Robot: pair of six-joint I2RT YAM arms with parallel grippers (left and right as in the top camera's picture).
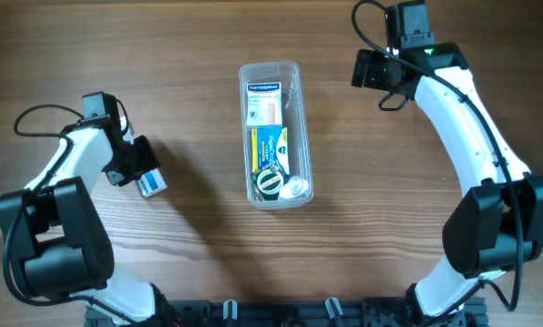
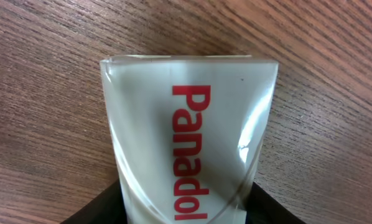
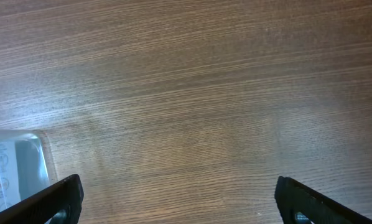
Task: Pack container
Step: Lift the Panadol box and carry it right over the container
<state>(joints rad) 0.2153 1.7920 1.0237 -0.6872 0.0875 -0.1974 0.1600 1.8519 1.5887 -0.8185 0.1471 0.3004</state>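
The container [image 1: 274, 134], a clear long tub, lies in the middle of the table with small boxes and round items inside. One of its corners shows at the left edge of the right wrist view [image 3: 18, 165]. A white Panadol box [image 2: 189, 143] with red lettering sits between my left gripper's [image 2: 186, 208] dark fingers [image 2: 93, 213], which press against both its sides. From overhead the box [image 1: 153, 185] is at the left gripper's [image 1: 141, 171] tip, left of the container. My right gripper [image 3: 180, 202] stands wide open over bare wood, at the container's far right [image 1: 379, 71].
Inside the container are a white-and-blue box [image 1: 262, 98], a yellow-and-blue box [image 1: 271, 145], a dark round roll [image 1: 270, 179] and a white round lid [image 1: 295, 188]. The table is brown wood. The arm bases stand at the near edge.
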